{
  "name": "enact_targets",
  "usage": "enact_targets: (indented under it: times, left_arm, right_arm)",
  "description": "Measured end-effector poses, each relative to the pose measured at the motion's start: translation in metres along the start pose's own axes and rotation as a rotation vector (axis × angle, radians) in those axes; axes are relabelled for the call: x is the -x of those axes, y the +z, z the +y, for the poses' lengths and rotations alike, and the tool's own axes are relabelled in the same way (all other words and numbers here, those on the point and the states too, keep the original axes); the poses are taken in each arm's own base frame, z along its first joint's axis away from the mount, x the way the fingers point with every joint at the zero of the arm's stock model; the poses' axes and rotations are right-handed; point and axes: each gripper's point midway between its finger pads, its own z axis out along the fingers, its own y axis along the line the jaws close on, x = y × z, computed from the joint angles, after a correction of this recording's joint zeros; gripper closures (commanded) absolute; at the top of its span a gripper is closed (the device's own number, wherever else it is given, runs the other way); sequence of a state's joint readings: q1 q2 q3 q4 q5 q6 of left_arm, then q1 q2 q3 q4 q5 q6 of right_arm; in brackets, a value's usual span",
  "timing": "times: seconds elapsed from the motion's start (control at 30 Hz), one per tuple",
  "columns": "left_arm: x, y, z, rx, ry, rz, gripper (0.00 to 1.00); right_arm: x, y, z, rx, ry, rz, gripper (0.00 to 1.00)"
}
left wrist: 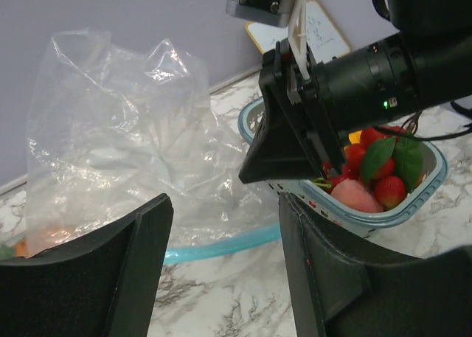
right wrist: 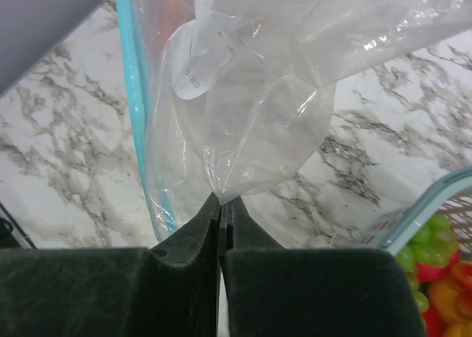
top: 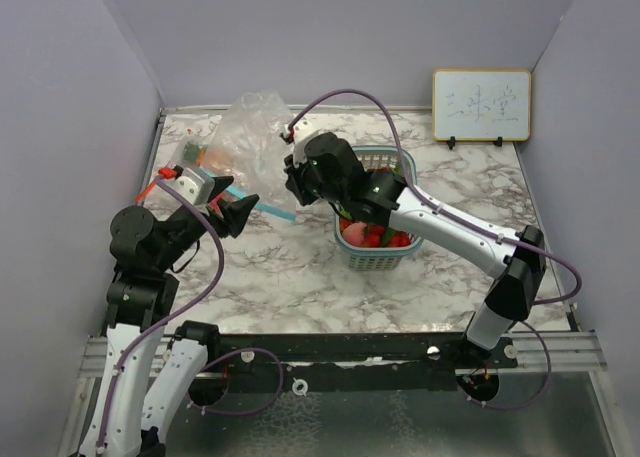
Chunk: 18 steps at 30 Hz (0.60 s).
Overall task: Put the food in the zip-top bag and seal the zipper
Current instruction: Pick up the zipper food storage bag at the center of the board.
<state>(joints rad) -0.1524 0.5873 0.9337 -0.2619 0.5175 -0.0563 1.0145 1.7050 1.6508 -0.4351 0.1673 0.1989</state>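
Note:
The clear zip-top bag (top: pixel 250 127) with a teal zipper (left wrist: pixel 221 243) stands crumpled at the back left of the table. My right gripper (right wrist: pixel 223 203) is shut on a fold of the bag (right wrist: pixel 243 123) and holds it up; it also shows in the top view (top: pixel 296 189). My left gripper (left wrist: pixel 221 267) is open and empty, high over the table just in front of the zipper. Some food (top: pixel 205 155), orange and green, lies beyond the bag's far left end. More food (left wrist: pixel 369 175), strawberries, a peach and leaves, fills the teal basket (top: pixel 398 162).
A small whiteboard (top: pixel 481 104) leans on the back wall at the right. The basket (left wrist: pixel 413 204) sits close behind my right arm. Purple walls close in the left, back and right sides.

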Motion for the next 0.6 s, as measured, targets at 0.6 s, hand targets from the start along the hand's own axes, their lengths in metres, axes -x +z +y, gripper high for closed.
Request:
enact_targets:
  times: [0.6]
  left_arm:
    - [-0.061,0.037,0.013,0.062,-0.668,-0.151,0.32]
  right_arm:
    - [0.080,-0.100,-0.074,-0.079,0.155,-0.284,0.99]
